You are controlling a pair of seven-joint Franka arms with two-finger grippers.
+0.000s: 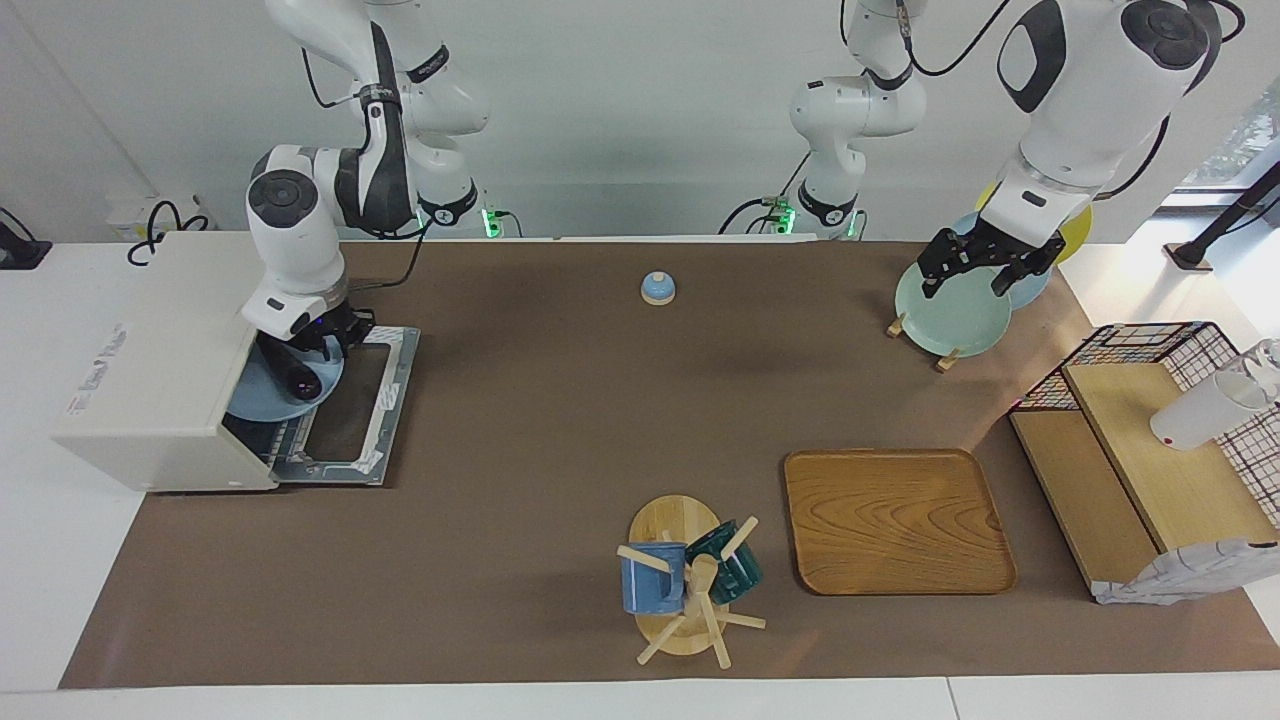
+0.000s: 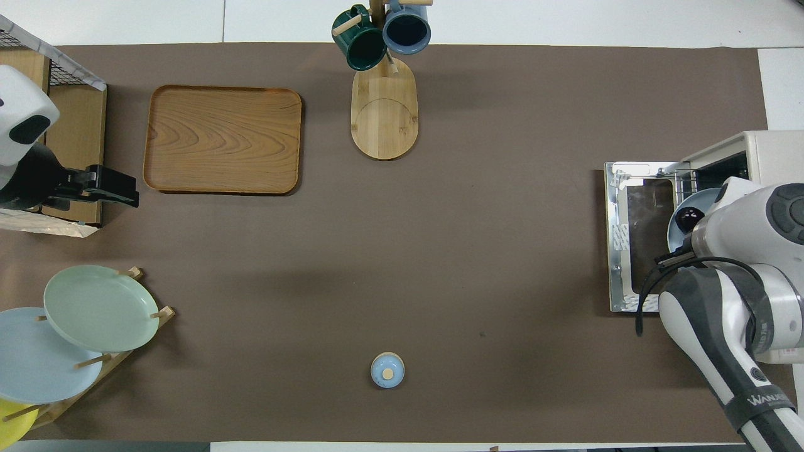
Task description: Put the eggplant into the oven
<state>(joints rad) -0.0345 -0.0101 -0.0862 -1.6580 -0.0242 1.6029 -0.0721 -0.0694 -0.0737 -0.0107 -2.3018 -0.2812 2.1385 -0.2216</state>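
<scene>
Facing the robots, you see the oven [image 1: 160, 370] at the right arm's end of the tabletop [image 1: 560, 420], door dropped open, a blue plate [image 1: 262, 398] in its mouth with the eggplant [image 1: 300, 378] lying on it. The right gripper [image 1: 328, 338] hangs just over the plate's edge — whether its fingers are open or closed you cannot tell. The left gripper [image 1: 982, 270] waits over the plate rack [image 1: 950, 315], fingers spread wide and holding nothing. A mug stand [image 1: 690, 590], a wooden tray [image 1: 895, 520] and a small bell [image 1: 657, 288] sit well apart from the oven.

From overhead, the right arm's wrist covers most of the plate [image 2: 681, 220] — only the eggplant's dark end [image 2: 691, 216] shows beside it.
</scene>
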